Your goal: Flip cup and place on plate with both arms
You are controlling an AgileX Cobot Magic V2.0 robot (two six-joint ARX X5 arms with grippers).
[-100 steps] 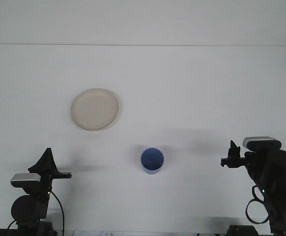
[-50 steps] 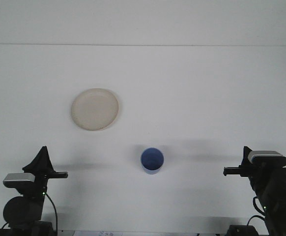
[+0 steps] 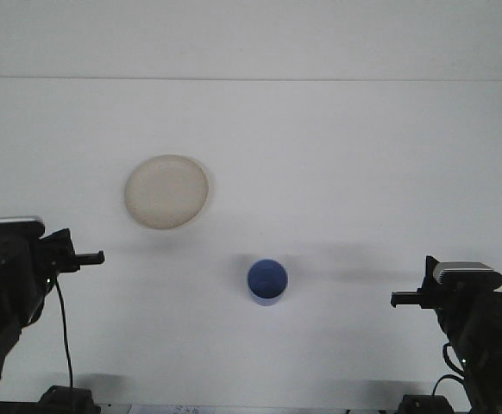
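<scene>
A blue cup [image 3: 267,281] stands upright with its mouth up, on the white table a little right of the middle. A cream plate [image 3: 166,191] lies farther back and to the left, with nothing on it. My left gripper [image 3: 89,256] is at the left edge, level with the space between plate and cup, pointing right. At the lower right, my right gripper [image 3: 404,299] points left toward the cup from well to its right. Both grippers hold nothing.
The white table [image 3: 337,155] runs back to a white wall. Only the cup and plate lie on it. Black arm bases and a cable [image 3: 65,345] sit along the front edge.
My left arm has risen and swung outward to the left, its gripper now higher and nearer the plate's level. The right arm dropped a little earlier and has since held still.
</scene>
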